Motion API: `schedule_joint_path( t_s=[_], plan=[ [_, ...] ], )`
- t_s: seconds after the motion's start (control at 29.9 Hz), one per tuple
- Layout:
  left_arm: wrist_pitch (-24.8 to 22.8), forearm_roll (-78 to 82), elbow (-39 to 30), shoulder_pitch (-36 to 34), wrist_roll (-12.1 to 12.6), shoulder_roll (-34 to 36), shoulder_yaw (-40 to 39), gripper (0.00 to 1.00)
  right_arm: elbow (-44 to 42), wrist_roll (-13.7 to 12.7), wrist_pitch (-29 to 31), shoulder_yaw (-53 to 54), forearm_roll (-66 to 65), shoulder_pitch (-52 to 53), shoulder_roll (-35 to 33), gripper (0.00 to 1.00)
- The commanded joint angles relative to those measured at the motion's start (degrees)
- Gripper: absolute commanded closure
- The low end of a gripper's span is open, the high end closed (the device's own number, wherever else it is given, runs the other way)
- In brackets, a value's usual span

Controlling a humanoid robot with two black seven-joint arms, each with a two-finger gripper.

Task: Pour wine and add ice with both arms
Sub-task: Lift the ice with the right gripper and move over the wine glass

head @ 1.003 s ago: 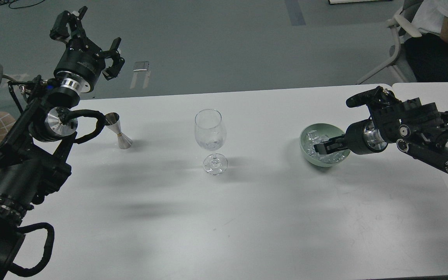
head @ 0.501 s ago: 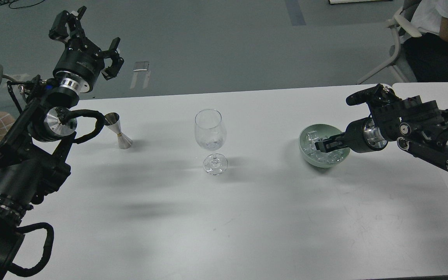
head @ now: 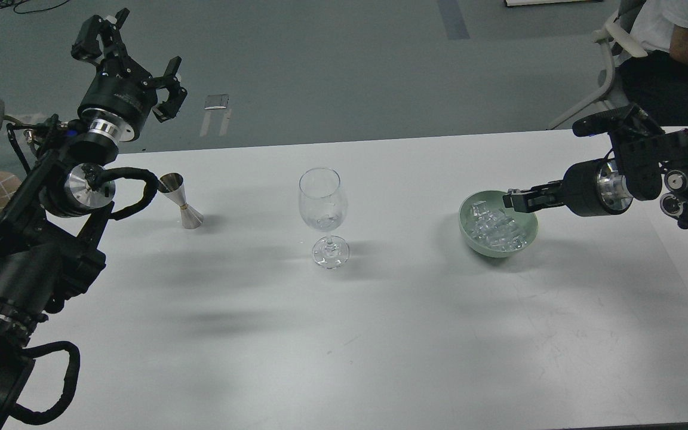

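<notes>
A clear stemmed wine glass [head: 322, 206] stands at the table's middle, with a shallow pool of clear wine [head: 323, 223] at the bottom of its bowl. A pale green bowl [head: 467, 230] on the right holds several pieces of clear ice [head: 494, 230]. My right gripper [head: 510, 199] hovers just above the bowl's far right rim, pointing left; it is small and dark, and I cannot tell whether it holds anything. My left gripper [head: 135, 57] is raised high at the far left, its fingers spread and empty.
A silver metal jigger [head: 180, 200] stands on the table [head: 344, 334] at the left, next to my left arm's cable loop. A seated person [head: 672, 42] and a chair are beyond the table's far right corner.
My right gripper has lifted out of the ice bowl and drawn back to the right, now above the rim. My left gripper has not moved.
</notes>
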Motion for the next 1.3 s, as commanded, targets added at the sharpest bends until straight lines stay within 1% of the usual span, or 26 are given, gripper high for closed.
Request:
schedule_joint_path(
  t_s=[0.0,0.17,0.3,0.43,0.64,0.77,0.84,1.0,1.27],
  plan=[
    [0.13,0.0,-0.02,0.07,0.0,0.0,-0.02,0.02,2.99,-0.03,0.03,3.19,0.01,-0.06,-2.79,1.0],
    [0.22,0.09,-0.02,-0.1,0.0,-0.09,-0.02,0.02,5.38,-0.03,0.03,8.82,0.01,-0.15,-4.2,1.0],
    [0.22,0.0,-0.02,-0.02,0.0,0.0,-0.02,0.02,7.83,-0.29,0.03,13.03,-0.08,0.11,-3.5,1.0],
    [0.13,-0.09,0.07,0.07,-0.09,0.09,-0.1,0.02,10.3,-0.47,0.03,14.89,-0.17,0.29,-1.84,1.0],
    [0.13,-0.09,0.16,0.07,-0.09,0.79,-0.1,0.02,11.35,-0.73,0.03,15.51,-0.61,3.01,2.91,1.0],
    [0.22,-0.09,0.16,-0.02,-0.09,1.75,-0.19,0.02,11.27,-1.52,0.03,15.24,-0.61,5.91,8.79,1.0],
    [0.22,-0.17,0.16,-0.02,-0.09,2.02,-0.19,0.02,11.18,-1.61,0.03,15.15,-0.7,6.27,10.29,1.0],
    [0.31,-0.09,0.16,-0.02,0.0,2.64,-0.37,0.02,10.83,-3.72,0.03,14.8,-1.22,6.0,15.57,1.0],
    [0.4,-0.17,0.16,0.07,-0.09,2.81,-0.37,0.02,7.67,-3.81,0.03,14.8,-3.6,6.35,23.48,1.0]
  ],
)
